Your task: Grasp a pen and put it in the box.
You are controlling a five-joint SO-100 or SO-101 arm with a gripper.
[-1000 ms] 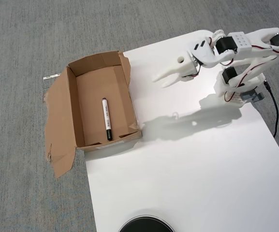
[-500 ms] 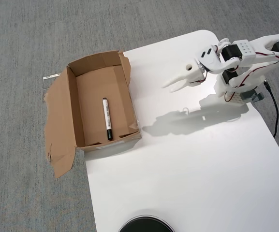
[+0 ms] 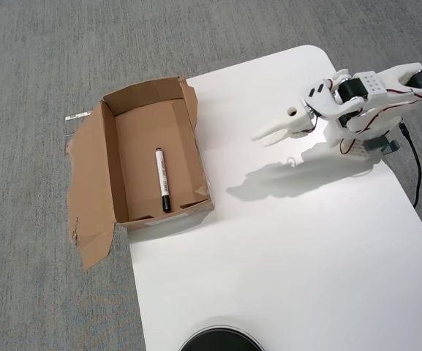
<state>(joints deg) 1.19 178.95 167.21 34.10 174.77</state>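
In the overhead view the pen, white with a black cap toward the near end, lies lengthwise on the floor of the brown cardboard box. The box sits at the left edge of the white table, its torn flap spread out over the carpet to the left. My white gripper hangs over the table well to the right of the box, pointing left. Its fingers are partly apart with nothing between them.
The white table has a rounded far corner and grey carpet around it. A round black object shows at the bottom edge. The arm's base and a black cable sit at the right edge.
The arm has drawn back to the right, away from the box, folding toward its base. The fingers are still partly apart. The pen stays in the box.
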